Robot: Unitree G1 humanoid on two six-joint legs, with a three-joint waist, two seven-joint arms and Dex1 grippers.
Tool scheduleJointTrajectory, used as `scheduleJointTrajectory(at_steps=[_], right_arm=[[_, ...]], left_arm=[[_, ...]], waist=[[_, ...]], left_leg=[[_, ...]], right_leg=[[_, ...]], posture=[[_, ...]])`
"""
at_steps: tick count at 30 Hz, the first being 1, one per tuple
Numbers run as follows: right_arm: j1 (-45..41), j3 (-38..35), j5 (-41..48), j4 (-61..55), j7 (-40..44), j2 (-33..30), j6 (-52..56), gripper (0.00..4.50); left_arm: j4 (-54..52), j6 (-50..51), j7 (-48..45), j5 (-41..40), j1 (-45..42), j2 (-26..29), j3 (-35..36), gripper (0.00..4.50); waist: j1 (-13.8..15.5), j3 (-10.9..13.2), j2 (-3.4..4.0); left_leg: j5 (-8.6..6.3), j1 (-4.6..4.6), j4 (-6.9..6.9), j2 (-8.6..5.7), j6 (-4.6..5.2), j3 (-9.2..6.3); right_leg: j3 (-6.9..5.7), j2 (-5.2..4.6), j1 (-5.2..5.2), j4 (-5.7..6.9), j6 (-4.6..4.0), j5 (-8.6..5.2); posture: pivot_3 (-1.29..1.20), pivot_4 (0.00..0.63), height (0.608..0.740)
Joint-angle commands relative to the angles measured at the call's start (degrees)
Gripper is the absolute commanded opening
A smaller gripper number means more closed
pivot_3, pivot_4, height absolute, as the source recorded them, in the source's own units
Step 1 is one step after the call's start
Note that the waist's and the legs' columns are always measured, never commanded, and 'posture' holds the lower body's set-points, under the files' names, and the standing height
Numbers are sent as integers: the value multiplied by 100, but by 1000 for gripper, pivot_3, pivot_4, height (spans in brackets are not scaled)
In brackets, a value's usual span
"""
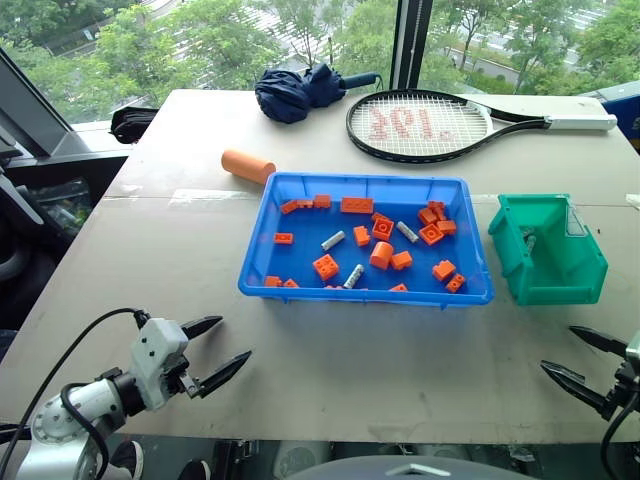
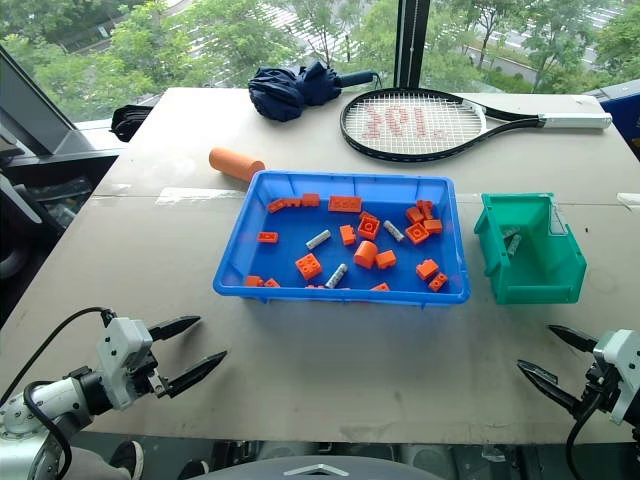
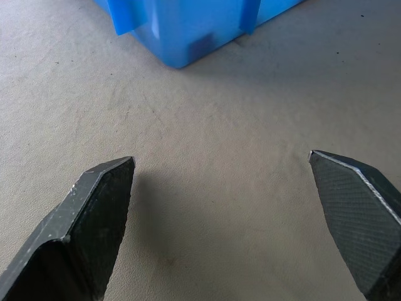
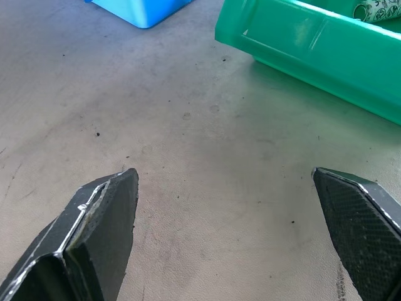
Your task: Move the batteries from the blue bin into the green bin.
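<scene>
A: While three batteries lie among orange bricks in the blue bin, where is the green bin?

B: Just right of it. Left gripper and right gripper wait near its front, jaws wide, empty, presumably ready to reach.

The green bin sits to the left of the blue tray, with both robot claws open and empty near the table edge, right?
Not quite: in the left eye view the green bin sits to the right of the blue bin. The left gripper and right gripper are indeed open and empty.
</scene>
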Motion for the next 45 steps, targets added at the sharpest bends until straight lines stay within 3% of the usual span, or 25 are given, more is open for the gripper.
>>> scheduleJointTrajectory(at_steps=[1,15,22,26,31,35,41,45], right_arm=[[57,-95,51,-123,46,11,-120,4442],[428,-501,396,-716,-17,0,146,4442],[966,-781,1270,-2102,159,-204,1036,4442],[681,-912,1930,-2845,-179,-494,1805,4442],[-677,-36,2039,-3453,-1261,-829,2720,4442],[-2644,1117,2017,-3333,-1665,-880,3264,4442],[-4972,3176,643,-2172,-737,-748,3047,4442],[-6614,4560,-500,-897,204,-147,2395,4442]], left_arm=[[27,-155,-38,-19,-139,-14,-16,4500],[297,-86,-221,-73,-499,45,-123,4500],[186,83,-493,-442,-381,378,483,4500],[-105,639,-873,-1045,-430,841,906,4500],[-589,1682,-894,-1901,-1171,1408,1013,4500],[-855,2081,-1174,-2147,-1814,1932,944,4500],[-887,2368,-1642,-2242,-2628,2372,604,4500],[-794,2496,-1857,-2209,-3157,2600,427,4500]], waist=[[-1,0,0],[-3,0,-2],[-2,3,-9],[-10,4,-13],[4,10,-24],[-28,23,-31],[-113,33,-34],[-184,49,-39]], left_leg=[[0,0,0,0,0,0],[-5,18,6,14,9,24],[-5,21,5,25,9,24],[-5,22,6,31,9,24],[-5,20,14,31,8,25],[-5,3,14,27,8,26],[-4,-46,16,26,8,23],[-3,-60,19,26,8,29]], right_leg=[[0,0,0,0,0,0],[-1,35,5,9,3,0],[5,39,5,9,4,-1],[19,39,6,10,2,-1],[16,39,6,10,2,-1],[-2,57,-13,11,6,2],[-5,89,-63,17,26,14],[0,96,-87,34,27,15]], posture=[[0,150,740],[0,150,740],[0,150,740],[0,150,740],[0,150,740],[0,150,740],[0,150,740],[0,150,740]])
